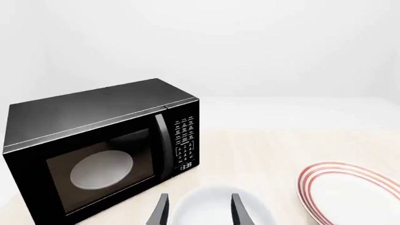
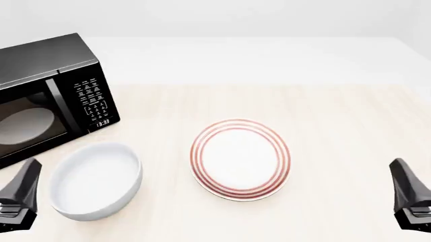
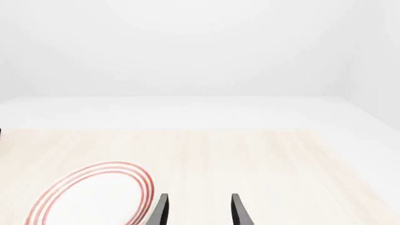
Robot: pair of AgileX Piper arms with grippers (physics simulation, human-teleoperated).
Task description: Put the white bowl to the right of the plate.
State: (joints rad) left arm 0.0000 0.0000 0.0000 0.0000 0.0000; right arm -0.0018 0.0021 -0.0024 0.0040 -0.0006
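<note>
white bowl (image 1: pixel 216 208) ahead of the parted left fingers (image 1: pixel 160 211), untouched, left of plate (image 2: pixel 240 159)

The white bowl (image 2: pixel 96 180) sits near the surface's (image 2: pixel 336 131) front-left, the plate (image 2: pixel 240 159) to its right, the microwave (image 2: pixel 47 96) behind it.

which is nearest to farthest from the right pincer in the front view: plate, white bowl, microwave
From the right pincer at the lower right edge of the front view:
1. The plate, mid-table, nearest.
2. The white bowl, left of the plate, near the left pincer.
3. The microwave, at the far left, farthest.
</note>
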